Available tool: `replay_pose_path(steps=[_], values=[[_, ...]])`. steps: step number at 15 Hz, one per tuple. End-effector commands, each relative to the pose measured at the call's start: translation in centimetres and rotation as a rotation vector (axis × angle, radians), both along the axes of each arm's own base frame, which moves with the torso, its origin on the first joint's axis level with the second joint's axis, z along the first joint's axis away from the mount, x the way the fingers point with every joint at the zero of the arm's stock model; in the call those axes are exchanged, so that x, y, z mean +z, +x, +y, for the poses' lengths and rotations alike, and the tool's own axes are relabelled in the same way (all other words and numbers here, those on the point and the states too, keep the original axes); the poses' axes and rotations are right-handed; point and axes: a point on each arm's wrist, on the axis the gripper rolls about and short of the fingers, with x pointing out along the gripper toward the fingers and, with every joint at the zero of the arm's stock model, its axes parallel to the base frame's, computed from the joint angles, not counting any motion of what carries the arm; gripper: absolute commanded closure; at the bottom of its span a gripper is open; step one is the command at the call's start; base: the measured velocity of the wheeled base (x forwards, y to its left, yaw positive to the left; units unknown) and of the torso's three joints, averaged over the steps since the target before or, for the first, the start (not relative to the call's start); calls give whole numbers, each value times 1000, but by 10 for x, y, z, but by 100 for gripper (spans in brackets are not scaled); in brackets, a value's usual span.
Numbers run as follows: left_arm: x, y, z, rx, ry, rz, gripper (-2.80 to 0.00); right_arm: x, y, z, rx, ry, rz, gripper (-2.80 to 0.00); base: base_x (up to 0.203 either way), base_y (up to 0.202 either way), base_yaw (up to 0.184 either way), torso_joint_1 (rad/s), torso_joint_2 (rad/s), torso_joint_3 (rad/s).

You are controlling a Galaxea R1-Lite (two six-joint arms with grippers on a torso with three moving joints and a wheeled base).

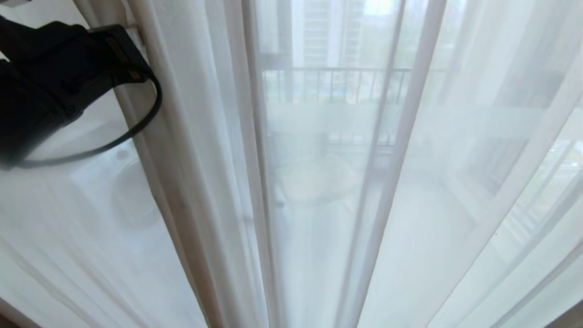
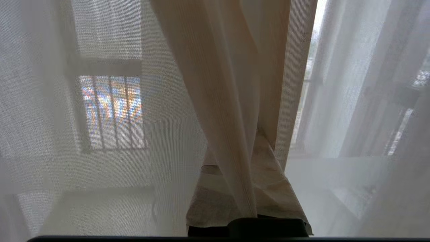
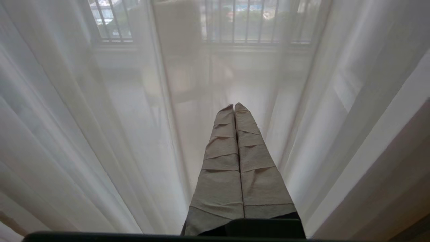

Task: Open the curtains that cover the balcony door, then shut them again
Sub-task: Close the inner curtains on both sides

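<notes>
The left gripper (image 2: 235,188) has its fingers clamped on a fold of the thin see-through white sheer curtains (image 1: 319,182), which hang fully across the glass, so opening looks barely started. The right gripper (image 3: 235,111) idles, fingers pressed together and empty.

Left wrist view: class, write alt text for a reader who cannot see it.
The left tool, its wrapped fingers shut, pinches a fold of the beige curtain. Sheer white curtain hangs all around, and a barred railing shows dimly through it.
</notes>
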Motion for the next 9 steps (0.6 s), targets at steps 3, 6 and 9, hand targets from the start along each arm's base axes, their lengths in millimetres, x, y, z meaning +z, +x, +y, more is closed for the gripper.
replay_pose_path(steps=[3, 6, 9], values=[[2, -1, -3, -12, -3, -8, 0, 0, 0, 0, 0, 0, 0, 0, 0, -189, 1, 2, 3, 2], [2, -1, -4, -17, -2, -9, 0, 0, 0, 0, 0, 0, 0, 0, 0, -190, -1, 4, 2, -1], [2, -3, -9, -38, 0, -6, 0, 0, 0, 0, 0, 0, 0, 0, 0, -189, 1, 3, 4, 0]])
